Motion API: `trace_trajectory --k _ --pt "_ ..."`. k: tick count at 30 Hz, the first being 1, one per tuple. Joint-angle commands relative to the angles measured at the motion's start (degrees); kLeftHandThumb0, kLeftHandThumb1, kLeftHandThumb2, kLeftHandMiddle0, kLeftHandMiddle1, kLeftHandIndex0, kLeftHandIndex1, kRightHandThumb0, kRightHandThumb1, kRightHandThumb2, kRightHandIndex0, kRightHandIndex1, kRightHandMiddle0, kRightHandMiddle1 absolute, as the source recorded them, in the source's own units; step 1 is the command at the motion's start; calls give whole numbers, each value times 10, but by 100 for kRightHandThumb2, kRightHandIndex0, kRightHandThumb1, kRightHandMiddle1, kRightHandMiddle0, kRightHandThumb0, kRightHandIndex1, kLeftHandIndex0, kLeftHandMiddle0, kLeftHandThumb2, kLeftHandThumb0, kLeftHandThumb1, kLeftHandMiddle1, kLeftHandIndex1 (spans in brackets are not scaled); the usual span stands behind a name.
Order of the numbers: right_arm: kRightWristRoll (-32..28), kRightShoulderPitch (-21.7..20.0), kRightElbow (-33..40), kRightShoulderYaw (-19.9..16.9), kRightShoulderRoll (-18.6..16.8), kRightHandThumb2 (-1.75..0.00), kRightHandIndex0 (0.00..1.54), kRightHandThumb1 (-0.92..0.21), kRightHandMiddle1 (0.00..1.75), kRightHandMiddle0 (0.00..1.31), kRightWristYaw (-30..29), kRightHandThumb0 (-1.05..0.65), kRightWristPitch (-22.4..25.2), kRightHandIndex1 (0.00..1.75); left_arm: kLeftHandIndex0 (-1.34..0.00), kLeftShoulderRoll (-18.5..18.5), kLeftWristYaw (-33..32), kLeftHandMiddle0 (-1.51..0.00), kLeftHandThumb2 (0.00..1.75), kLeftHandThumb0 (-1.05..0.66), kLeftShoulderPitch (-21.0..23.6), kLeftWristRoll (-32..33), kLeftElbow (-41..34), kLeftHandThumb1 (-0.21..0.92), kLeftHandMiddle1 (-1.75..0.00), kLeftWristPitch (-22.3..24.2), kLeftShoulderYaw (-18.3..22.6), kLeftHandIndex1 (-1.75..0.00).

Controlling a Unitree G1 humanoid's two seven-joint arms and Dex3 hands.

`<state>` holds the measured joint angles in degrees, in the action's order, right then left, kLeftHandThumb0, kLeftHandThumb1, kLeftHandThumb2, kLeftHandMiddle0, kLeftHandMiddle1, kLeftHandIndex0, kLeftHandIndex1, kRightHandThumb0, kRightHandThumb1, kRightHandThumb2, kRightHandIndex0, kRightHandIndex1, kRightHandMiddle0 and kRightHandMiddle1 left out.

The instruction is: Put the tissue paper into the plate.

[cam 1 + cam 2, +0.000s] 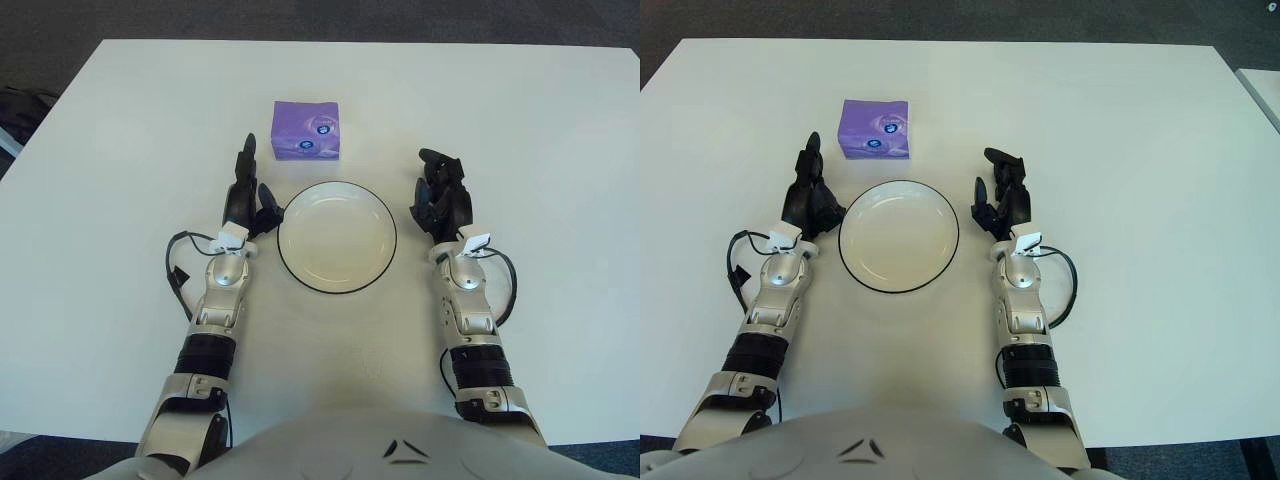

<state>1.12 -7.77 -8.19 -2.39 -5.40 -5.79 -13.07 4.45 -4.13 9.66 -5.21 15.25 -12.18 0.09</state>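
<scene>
White table [520, 120], robot behind it, both arms stretched forward over the top. A white plate [337, 281] with a dark rim sits between the two hands and holds nothing. The tissue paper [306, 130], a small purple pack with a printed pattern, lies flat on the table just beyond the plate's far edge, a little toward the robot's left. A clear gap between pack and rim.

Left hand [246, 196] shows just beside the plate's left edge, fingers extended and pointing forward toward the pack, loosely spread, holding nothing. Its fingertips are near the pack's near-left corner but not touching it. Right hand [441, 195] shows beside the plate's right edge, fingers relaxed and slightly bent, also empty. It looks idle.

Judgement: nothing grasped yet; the step in hand is the reach for the pack, and the left hand is the closer one.

To do it well, I'd say:
- Carry the left hand forward and slightly inward so the fingers straddle the pack's sides rather than pushing its corner. A nudge would slide it away across the smooth table.
- Close on opposite faces; the pack likely squashes, so a firm grip, low on its body.
- Lift it clear above the rim before moving back, or it may catch the plate and shift it.
- Release over the plate's middle, not the sloped edge.
</scene>
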Motion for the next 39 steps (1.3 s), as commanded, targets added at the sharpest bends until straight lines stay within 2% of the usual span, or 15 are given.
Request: trace_trajectory --k 1,13,24,34,39 --pt "-10 30 -26 -5 1 -67 30 -88 99 0 1 -53 33 26 0 -4 1 0 119 -89 -28 -1 26 92 0 11 -1 -11" --pt "-14 27 -31 -9 1 -67 30 -86 100 0 5 -53 30 26 0 1 -11 0 121 -87 -48 -9 -7 92 0 -30 9 -14" --pt "-15 25 -37 -11 2 -68 30 -86 99 0 6 -53 28 26 0 5 -21 -1 124 -89 -78 -17 -81 92 -1 -35 18 -19" --pt "-15 23 -42 -11 4 -68 30 -87 95 0 8 -54 26 25 0 8 -32 -4 123 -90 -87 -14 -162 92 -2 -27 52 -30" --pt "-16 23 -43 -12 4 -68 30 -87 95 0 11 -53 24 25 0 9 -59 -5 121 -91 -82 -42 -167 92 -2 -68 64 -30"
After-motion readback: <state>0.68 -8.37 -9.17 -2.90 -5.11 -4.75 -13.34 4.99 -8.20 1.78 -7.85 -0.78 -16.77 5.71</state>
